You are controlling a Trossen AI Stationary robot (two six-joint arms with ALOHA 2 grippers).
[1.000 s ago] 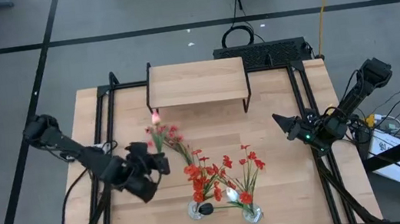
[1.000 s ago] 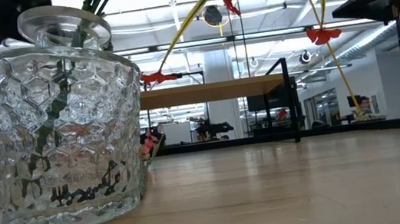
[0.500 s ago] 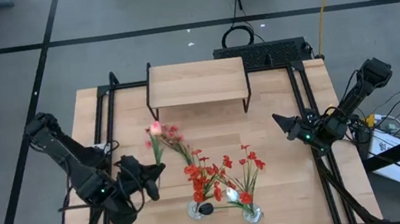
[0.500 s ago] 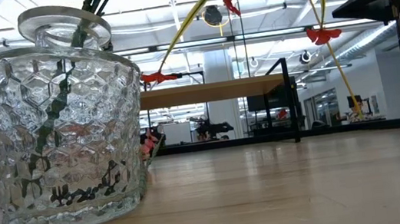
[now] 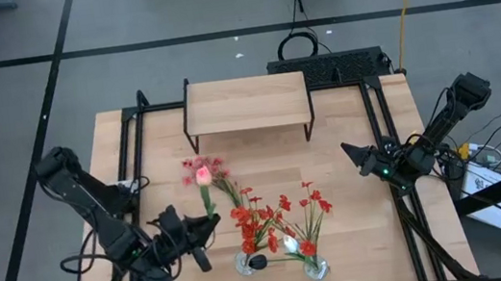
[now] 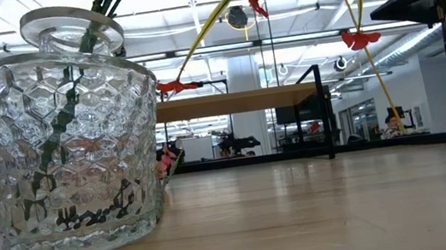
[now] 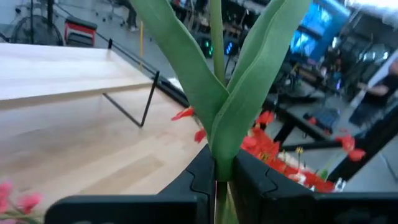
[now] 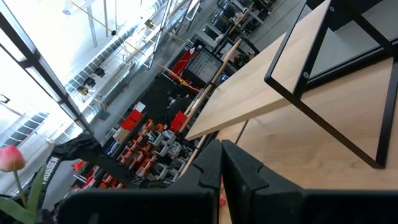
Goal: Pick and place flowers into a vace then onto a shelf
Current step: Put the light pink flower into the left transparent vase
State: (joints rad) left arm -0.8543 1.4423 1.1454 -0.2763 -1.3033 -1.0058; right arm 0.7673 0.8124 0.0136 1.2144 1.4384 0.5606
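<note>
Stem transport is the step in hand: your left gripper (image 5: 206, 226) sits at the table's front-left, its fingers closed tight on the stalk of one pink flower (image 5: 203, 176), whose blossom stands out toward the table's middle. The left wrist view confirms the hold, with the stalk (image 7: 217, 81) and two broad leaves rising from between the closed fingers. Two glass vases stand at the front edge, the left vase (image 5: 246, 262) and the right vase (image 5: 316, 269), both already carrying red flowers (image 5: 259, 219). More pink blooms (image 5: 211, 168) show near the held blossom; whether they lie loose on the table you cannot tell from above. The shelf (image 5: 248, 103) stands bare at the back, well apart from both vases, so that stage looks not yet begun. In my judgement, your next move calls for turning the stalk upright and lowering its cut end into a vase mouth. Watch the red flowers fanning above both rims: they crowd the approach and may snag the leaves. Your right gripper (image 5: 348, 152) waits fully closed and empty at the right edge.
</note>
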